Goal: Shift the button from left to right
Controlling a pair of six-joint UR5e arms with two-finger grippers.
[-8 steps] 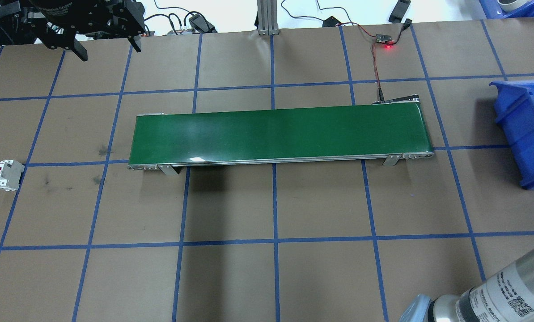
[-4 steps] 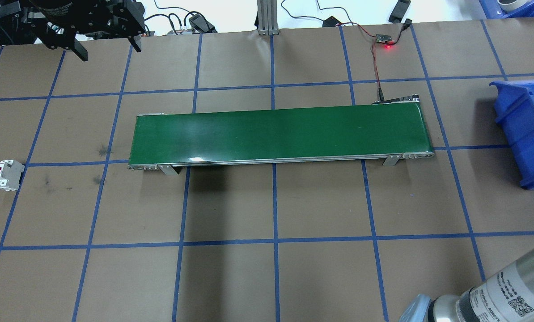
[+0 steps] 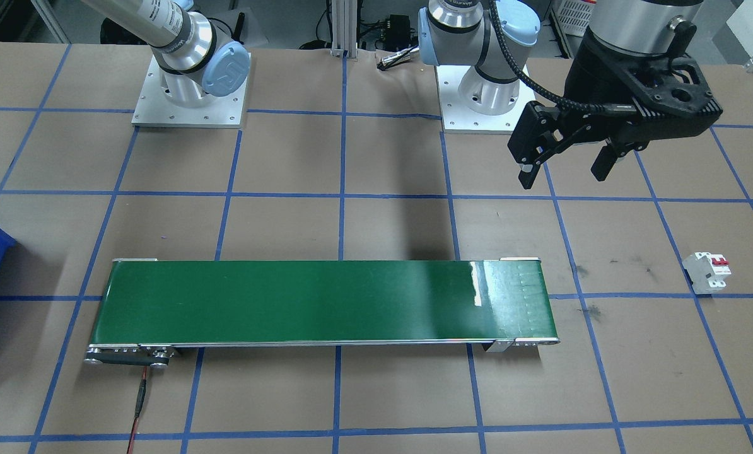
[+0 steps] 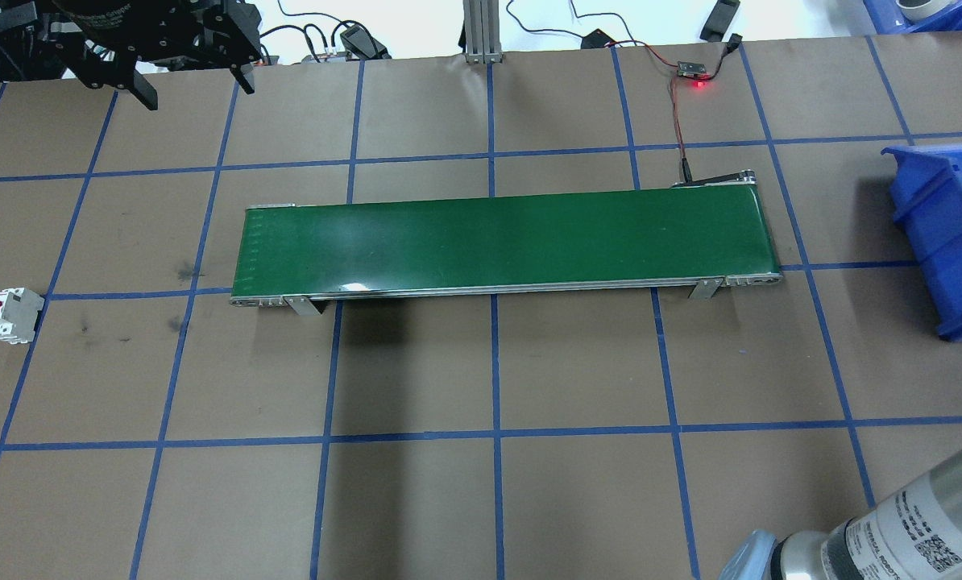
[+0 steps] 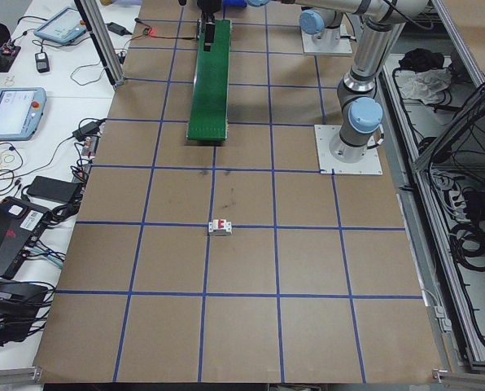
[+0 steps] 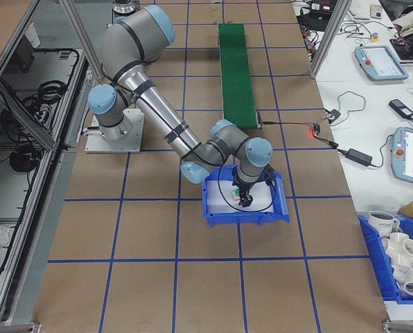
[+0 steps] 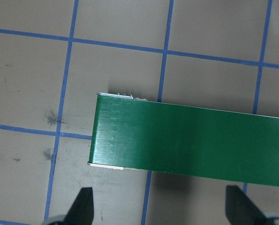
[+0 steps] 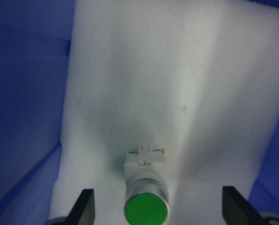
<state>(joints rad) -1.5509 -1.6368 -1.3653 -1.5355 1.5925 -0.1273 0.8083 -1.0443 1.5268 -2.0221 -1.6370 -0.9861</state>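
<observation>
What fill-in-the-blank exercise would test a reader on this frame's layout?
1. The button lies on white foam inside the ____ bin.
2. The button's cap is ____.
3. The conveyor belt carries ____ objects.
4. The circuit breaker has ____ levers.

Missing words: blue; green; no; red

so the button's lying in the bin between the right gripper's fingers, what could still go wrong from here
The button lies on white foam in the blue bin, between the open fingers of the right gripper. Lifting away could catch and tip it. The bin wall is close, so a sideways exit may clip it. The left gripper hangs open far higher than the conveyor, where a level swing would clear the belt.
</observation>
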